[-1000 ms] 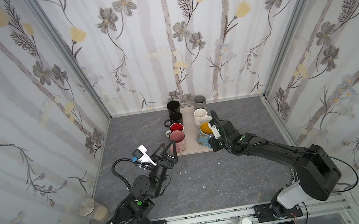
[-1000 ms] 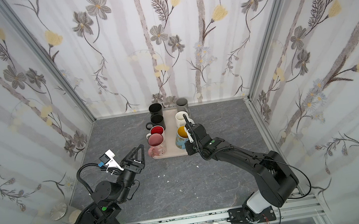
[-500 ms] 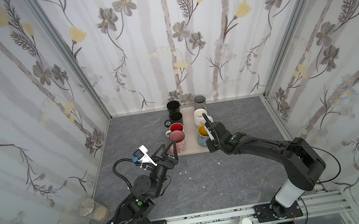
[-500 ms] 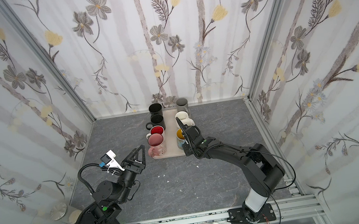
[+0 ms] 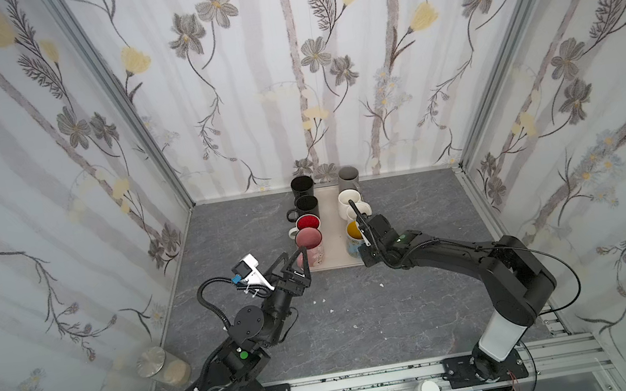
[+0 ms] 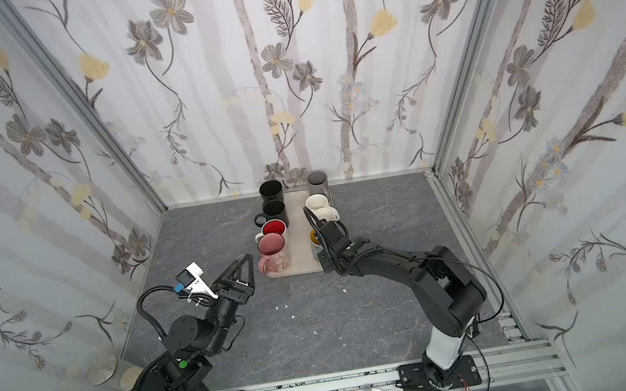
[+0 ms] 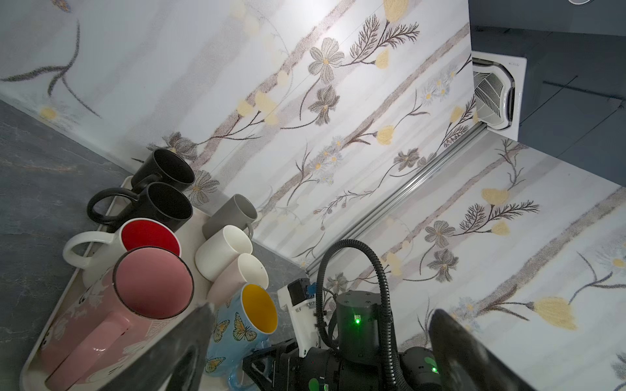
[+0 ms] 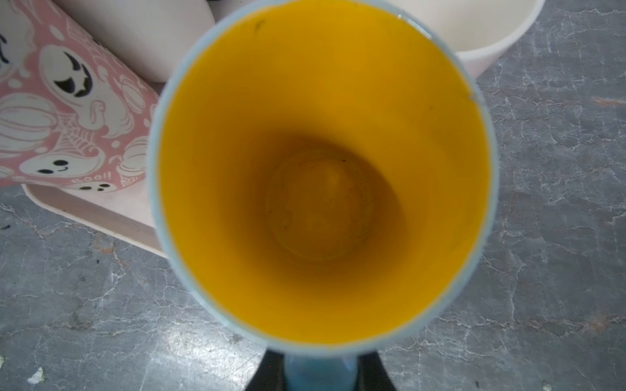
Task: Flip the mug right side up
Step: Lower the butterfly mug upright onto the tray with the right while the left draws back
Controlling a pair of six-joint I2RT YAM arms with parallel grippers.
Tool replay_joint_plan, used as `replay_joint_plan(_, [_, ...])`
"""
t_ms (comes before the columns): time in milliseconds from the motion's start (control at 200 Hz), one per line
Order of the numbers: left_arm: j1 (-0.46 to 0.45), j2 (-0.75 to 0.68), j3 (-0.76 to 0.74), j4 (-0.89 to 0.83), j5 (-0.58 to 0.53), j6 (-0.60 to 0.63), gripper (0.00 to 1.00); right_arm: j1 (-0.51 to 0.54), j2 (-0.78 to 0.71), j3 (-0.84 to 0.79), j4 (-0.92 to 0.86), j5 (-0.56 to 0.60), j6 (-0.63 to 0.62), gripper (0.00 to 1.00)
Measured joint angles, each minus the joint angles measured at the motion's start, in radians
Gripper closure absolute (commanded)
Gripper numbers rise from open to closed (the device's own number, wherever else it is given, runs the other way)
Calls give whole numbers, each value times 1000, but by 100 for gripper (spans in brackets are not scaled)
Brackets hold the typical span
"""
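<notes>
The mug (image 5: 352, 230) (image 6: 314, 238) is light blue with butterflies and a yellow inside. It is mouth up at the front right corner of the tray (image 5: 331, 219). My right gripper (image 5: 362, 250) (image 6: 323, 258) (image 8: 320, 375) is shut on its blue handle. The right wrist view looks straight down into the mug (image 8: 321, 169). Whether its base rests on the tray I cannot tell. My left gripper (image 5: 296, 254) (image 6: 243, 263) (image 7: 320, 311) is open and holds nothing, just in front of the pink mug (image 5: 309, 243). The left wrist view shows the blue mug (image 7: 257, 311) leaning slightly.
The tray (image 7: 34, 355) also holds two black mugs (image 5: 306, 204), a white mug with a red inside (image 5: 307, 222), a grey mug (image 5: 348, 176) and two white mugs (image 5: 348, 202), all mouth up. White crumbs (image 5: 320, 300) lie on the grey floor. Flowered walls close three sides.
My right arm has swung a little to the left, carrying the blue mug slightly left and nearer along the tray's front right corner. The left arm has not moved.
</notes>
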Motion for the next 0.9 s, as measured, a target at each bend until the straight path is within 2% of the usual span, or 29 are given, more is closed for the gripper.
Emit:
replay_joint_plan(664, [0, -23, -8, -3, -1, 0, 0, -1, -39, -25, -41, 1, 27, 100])
replay_joint_plan(899, [0, -23, -9, -5, -1, 0, 0, 0, -51, -42, -30, 0, 36, 73])
